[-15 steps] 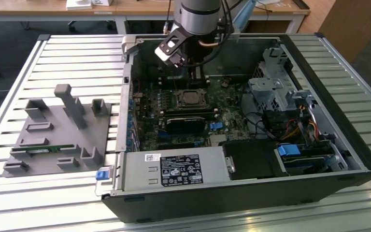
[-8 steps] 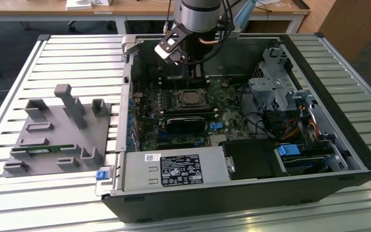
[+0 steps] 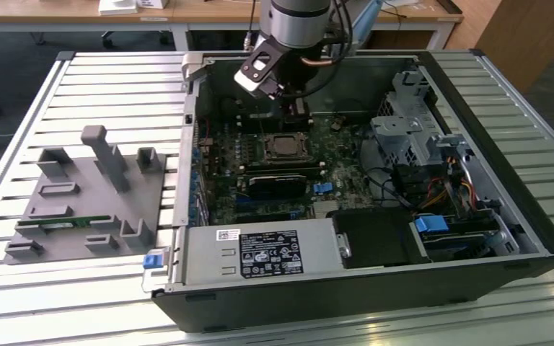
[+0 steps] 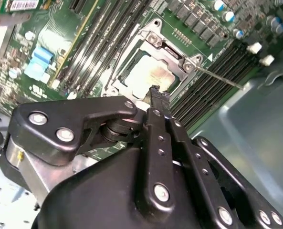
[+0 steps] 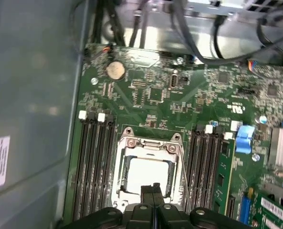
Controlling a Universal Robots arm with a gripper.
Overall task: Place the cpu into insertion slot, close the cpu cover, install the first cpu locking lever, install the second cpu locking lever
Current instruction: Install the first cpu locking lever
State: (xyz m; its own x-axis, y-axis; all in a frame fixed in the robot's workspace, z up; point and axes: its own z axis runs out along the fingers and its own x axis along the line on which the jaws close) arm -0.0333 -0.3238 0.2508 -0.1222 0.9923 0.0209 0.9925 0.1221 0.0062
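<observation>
- The computer case lies open on the slatted desk, so the arm can come at the green board from straight above.
- The pincer hangs inside the case, just over the insertion slot. In both wrist views its two black fingers are pressed together with nothing between them. They make one narrow tip, which to my eye suits pushing or hooking better than grasping.
- The cpu sits flat in the slot, its pale metal top showing through the window of the cpu cover. The cover looks to be folded down around the chip, so I'd judge the seating and closing steps done.
- In the second wrist view the pincer points at the near edge of the chip, close above it. I cannot tell whether it touches.
- A thin locking lever runs out from the socket's corner across the memory slots. Whether it is latched I can't make out.
- A grey fixture tray stands on the desk, well apart on the exterior view's left, where parts would wait within reach.
</observation>
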